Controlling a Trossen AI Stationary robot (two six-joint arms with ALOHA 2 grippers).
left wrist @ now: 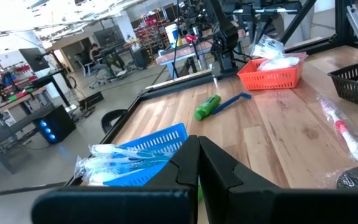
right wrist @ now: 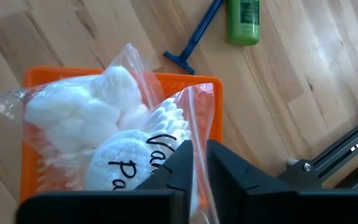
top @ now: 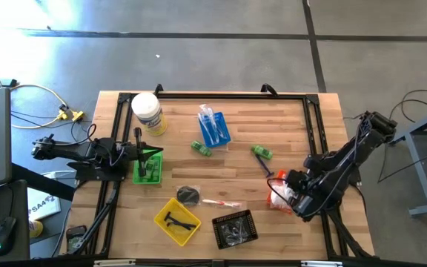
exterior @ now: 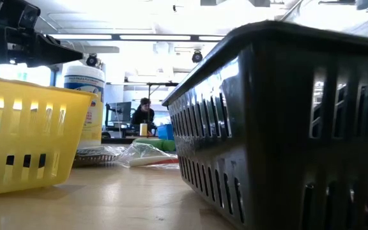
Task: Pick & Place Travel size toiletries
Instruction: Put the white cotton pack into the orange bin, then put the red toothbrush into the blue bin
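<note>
Currently the right gripper [right wrist: 194, 163] hangs just above the orange tray [right wrist: 123, 79], fingers nearly together around the clear bag of white cotton items [right wrist: 98, 118] lying in it. A green bottle [right wrist: 243, 20] and blue razor [right wrist: 194, 36] lie just beyond the tray. Over the green tray [top: 148, 167] the left gripper [left wrist: 197, 163] hangs closed and empty

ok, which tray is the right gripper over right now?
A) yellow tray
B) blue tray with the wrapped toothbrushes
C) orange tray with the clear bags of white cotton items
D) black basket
C: the right wrist view looks straight down past the right gripper into the orange tray holding the clear bags of white cotton items, and the high view puts that arm over the same tray at the table's right edge.
</note>
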